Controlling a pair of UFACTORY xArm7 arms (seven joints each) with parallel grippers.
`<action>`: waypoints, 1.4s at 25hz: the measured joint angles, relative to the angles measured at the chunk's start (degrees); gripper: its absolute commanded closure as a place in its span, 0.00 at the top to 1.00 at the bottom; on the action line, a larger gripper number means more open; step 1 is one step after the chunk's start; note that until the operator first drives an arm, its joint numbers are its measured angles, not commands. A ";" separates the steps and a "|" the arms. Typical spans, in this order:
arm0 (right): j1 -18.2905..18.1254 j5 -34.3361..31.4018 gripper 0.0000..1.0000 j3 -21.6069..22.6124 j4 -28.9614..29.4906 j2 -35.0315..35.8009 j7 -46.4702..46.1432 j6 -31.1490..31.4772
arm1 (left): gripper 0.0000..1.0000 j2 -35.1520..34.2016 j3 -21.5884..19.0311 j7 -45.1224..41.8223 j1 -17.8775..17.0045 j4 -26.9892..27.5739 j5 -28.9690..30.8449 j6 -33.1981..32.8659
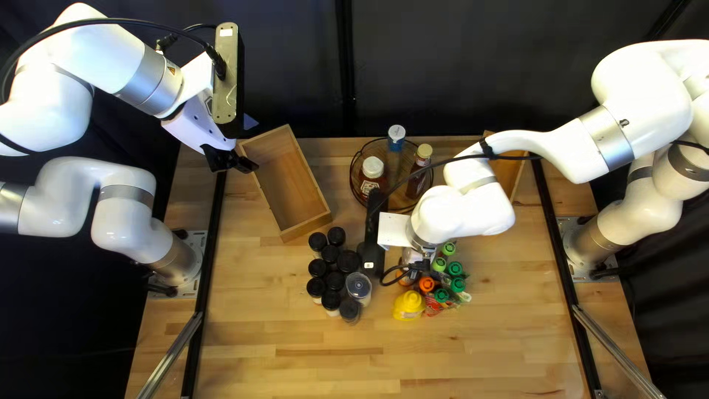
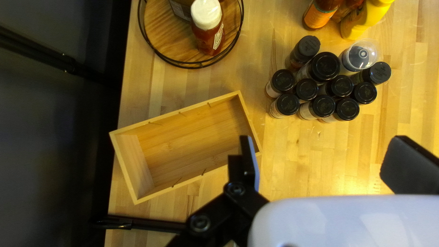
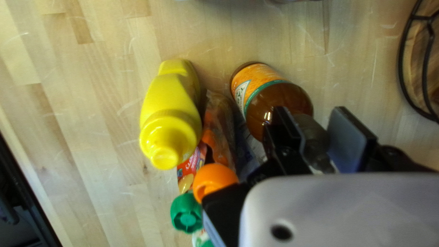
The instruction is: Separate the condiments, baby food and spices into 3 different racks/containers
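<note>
Presently: three bottles [image 1: 373, 168] racked, upper centre; spices [image 1: 334, 281], pouches [image 1: 427, 284], mustard [image 1: 408, 304] unsorted, mid-frame; my left jaws wide, empty; right jaws' hold unclear.

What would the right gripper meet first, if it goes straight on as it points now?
Most likely the brown bottle with the orange label, ahead of the right gripper; how near it is, I cannot tell surely.

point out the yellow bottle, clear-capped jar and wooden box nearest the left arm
yellow bottle [image 3: 169, 100], right wrist view, on its body
clear-capped jar [image 2: 360, 56], left wrist view, on its cap
wooden box [image 2: 190, 139], left wrist view, on its floor
</note>
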 measured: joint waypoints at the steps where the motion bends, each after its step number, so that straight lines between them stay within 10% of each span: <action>1: -0.35 1.24 0.00 -0.19 0.27 1.08 -1.80 0.60 | 1.00 0.00 0.00 0.00 0.00 0.00 0.00 0.00; 12: -5.07 9.56 0.00 -7.13 12.70 9.22 -20.19 14.77 | 1.00 0.00 0.00 0.00 0.00 0.00 0.00 0.00; 23: -11.47 3.35 0.00 -14.09 33.25 4.56 -29.69 28.72 | 1.00 0.00 0.00 0.00 0.00 0.00 0.00 0.00; 35: -16.55 0.77 0.00 -19.10 26.79 4.66 -32.49 22.73 | 1.00 0.00 0.00 0.00 0.00 0.00 0.00 0.00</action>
